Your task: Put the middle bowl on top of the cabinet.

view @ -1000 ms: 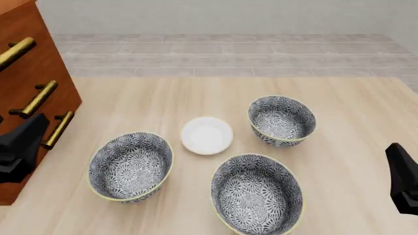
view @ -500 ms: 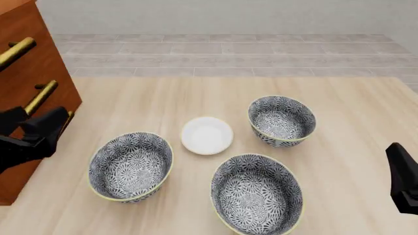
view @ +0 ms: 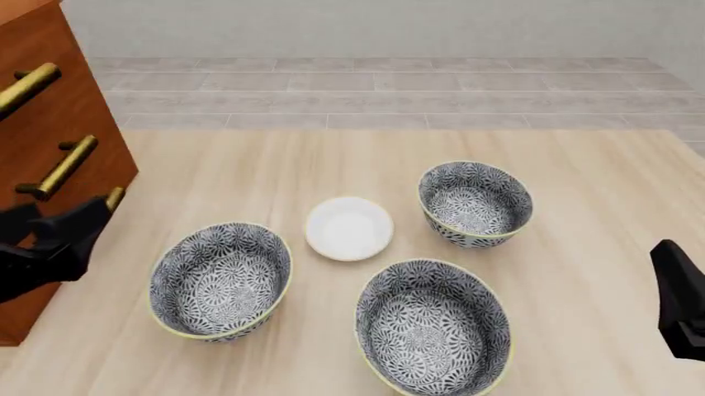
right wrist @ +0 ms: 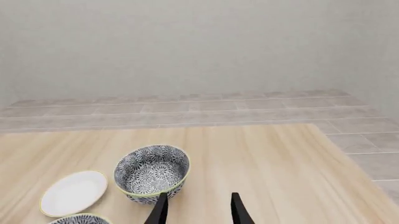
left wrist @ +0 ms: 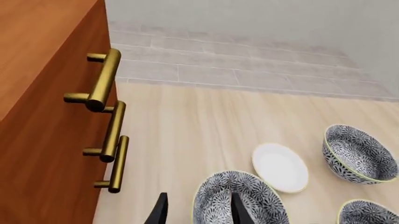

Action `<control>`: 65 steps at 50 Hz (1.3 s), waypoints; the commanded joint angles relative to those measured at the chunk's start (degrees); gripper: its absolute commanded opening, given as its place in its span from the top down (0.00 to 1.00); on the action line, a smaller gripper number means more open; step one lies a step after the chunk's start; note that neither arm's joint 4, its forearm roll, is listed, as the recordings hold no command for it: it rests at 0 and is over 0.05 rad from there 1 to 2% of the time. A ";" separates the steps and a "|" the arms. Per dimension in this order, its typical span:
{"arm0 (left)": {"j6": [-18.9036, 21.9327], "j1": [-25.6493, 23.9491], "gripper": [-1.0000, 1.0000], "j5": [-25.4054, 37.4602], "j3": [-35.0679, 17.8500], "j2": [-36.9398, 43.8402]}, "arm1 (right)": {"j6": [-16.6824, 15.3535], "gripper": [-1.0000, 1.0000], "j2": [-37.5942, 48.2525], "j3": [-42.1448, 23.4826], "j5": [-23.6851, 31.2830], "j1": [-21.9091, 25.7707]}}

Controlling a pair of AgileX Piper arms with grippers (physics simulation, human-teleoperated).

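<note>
Three floral bowls sit on the pale wooden worktop point(view: 573, 198) around a small white saucer point(view: 348, 228). Which of the three counts as the middle bowl is not plain: from the front view, the near bowl point(view: 434, 327) lies between the other two from side to side and is closest to the camera, its edge running off the picture. The left bowl point(view: 220, 280) sits to the saucer's near left, and the far right bowl point(view: 475, 203) lies beyond and to the right of the saucer. All three stand upright, apart from one another, each with a dark grey-and-white pattern and a thin yellow-green rim.

The cabinet point(view: 55, 148) stands at the worktop's left edge, reddish-brown, with brass bar handles point(view: 64, 167) on its drawer fronts. No bowl rests on it.

The left gripper point(view: 61, 239) hangs just in front of the cabinet's lower handles, beside the left bowl and not touching it. In the left wrist view its jaws stand moderately apart and hold nothing, with one finger over the left bowl's point(left wrist: 240, 201) rim.

The right gripper point(view: 681, 301) sits at the right edge of the front view, well apart from the bowls. In the right wrist view its jaws are likewise parted and empty, with the far right bowl point(right wrist: 151, 173) just ahead of them.
</note>
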 commanded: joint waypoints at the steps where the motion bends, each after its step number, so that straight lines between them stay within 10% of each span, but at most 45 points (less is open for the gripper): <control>1: -1.56 0.08 0.00 6.60 -0.49 -4.22 | 0.04 0.00 0.08 0.02 -0.10 0.15; 65: -9.41 1.27 0.00 -7.43 11.39 8.66 | 1.03 0.00 -0.50 -0.03 0.45 -0.02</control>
